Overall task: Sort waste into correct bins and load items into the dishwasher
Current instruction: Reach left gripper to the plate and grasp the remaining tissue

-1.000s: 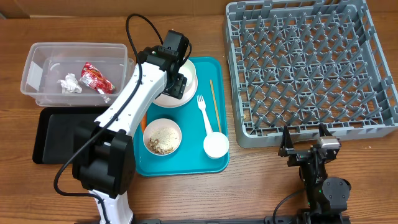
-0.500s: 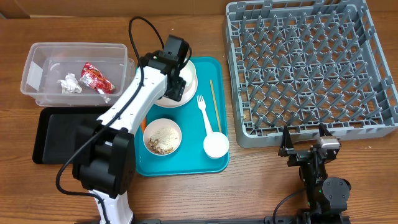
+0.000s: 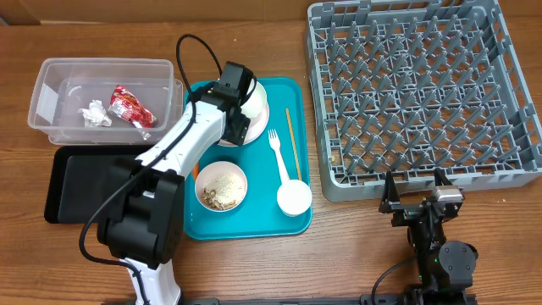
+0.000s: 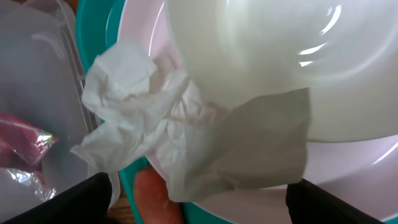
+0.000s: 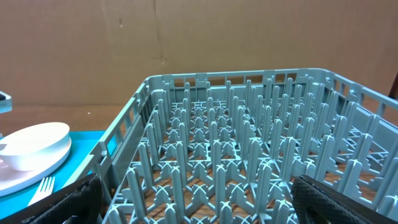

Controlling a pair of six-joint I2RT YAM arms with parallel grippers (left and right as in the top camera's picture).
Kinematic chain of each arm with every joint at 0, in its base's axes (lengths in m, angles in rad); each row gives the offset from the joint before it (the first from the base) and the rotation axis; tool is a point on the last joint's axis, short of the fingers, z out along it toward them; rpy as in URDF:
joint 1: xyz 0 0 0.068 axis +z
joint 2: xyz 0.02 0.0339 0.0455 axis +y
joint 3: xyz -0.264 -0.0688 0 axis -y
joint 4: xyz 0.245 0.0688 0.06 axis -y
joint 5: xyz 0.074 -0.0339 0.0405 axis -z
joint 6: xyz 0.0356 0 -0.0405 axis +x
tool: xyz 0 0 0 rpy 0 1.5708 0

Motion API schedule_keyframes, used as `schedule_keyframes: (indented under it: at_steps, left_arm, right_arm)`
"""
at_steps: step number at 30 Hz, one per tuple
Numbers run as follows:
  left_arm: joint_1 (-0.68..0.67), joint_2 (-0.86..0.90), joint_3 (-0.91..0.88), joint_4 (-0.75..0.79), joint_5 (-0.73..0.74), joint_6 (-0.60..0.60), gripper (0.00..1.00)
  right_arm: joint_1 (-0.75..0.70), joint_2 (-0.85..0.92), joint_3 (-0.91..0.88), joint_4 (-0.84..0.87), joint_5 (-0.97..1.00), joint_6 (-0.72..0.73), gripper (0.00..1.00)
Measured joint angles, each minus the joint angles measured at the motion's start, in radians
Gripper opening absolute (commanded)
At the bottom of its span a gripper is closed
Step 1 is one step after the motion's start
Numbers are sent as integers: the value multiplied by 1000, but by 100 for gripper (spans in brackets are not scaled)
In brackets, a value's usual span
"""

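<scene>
Close view from the left wrist: the left fingers (image 4: 68,205) are spread wide and hold nothing. They hang low over a crumpled white napkin (image 4: 155,130). It lies on the edge of a white plate (image 4: 348,168), pressed against a white bowl (image 4: 261,56) on the teal tray (image 3: 254,224). An orange carrot (image 4: 155,199) lies just beside it. The step looks like picking up the napkin. Best to come down on its thickest bunch, away from the bowl, pinch only paper, lift straight up and carry it to the clear tub (image 3: 51,85). The right fingers (image 5: 68,202), also wide and empty, rest near the grey dish rack (image 3: 423,85) on the bench (image 3: 339,254).
</scene>
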Motion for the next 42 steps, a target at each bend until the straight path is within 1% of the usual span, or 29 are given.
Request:
schedule_keyframes:
  at_steps: [8, 15, 18, 23, 28, 31, 34, 36, 40, 42]
  left_arm:
    - [24, 0, -27, 26, -3, 0, 92]
    - [26, 0, -27, 34, -3, 0, 86]
    - [26, 0, -27, 35, -3, 2, 77]
    - [26, 0, -27, 45, -3, 13, 69]
    - [26, 0, -27, 49, -3, 15, 49]
    - [26, 0, -27, 49, -3, 18, 43]
    - [26, 0, -27, 50, -3, 17, 33]
    - [26, 0, -27, 50, -3, 18, 31]
    - [26, 0, -27, 50, -3, 18, 32]
    - [26, 0, -27, 50, -3, 18, 29]
  right_arm:
    - [0, 0, 0, 0, 0, 0, 100]
    - [0, 0, 0, 0, 0, 0, 100]
    - [0, 0, 0, 0, 0, 0, 100]
    - [0, 0, 0, 0, 0, 0, 100]
    - [0, 0, 0, 0, 0, 0, 100]
    - [0, 0, 0, 0, 0, 0, 100]
    - [0, 0, 0, 0, 0, 0, 100]
    - [0, 0, 0, 0, 0, 0, 100]
    - [0, 0, 0, 0, 0, 0, 100]
    - [0, 0, 0, 0, 0, 0, 100]
